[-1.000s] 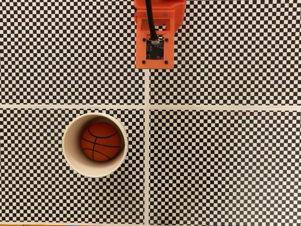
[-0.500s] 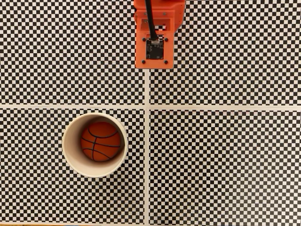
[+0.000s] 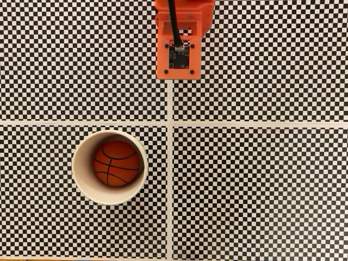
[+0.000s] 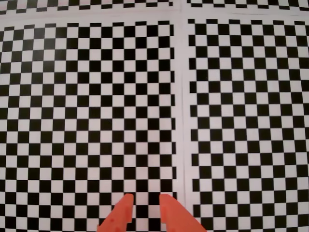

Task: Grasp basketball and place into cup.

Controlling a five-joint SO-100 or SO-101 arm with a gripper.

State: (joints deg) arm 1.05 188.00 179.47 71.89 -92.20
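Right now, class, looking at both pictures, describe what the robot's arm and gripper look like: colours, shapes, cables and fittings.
In the fixed view the arm is a boxy orange plastic block with small dark screws. A small black circuit board sits on it, and a black cable runs up from it. In the wrist view the gripper shows two orange fingers tapering to rounded tips.

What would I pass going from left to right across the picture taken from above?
In the fixed view: the cup with the basketball resting inside it, then the pale seam between the checkered sheets, with the orange arm above it at the top edge, then bare checkered table.
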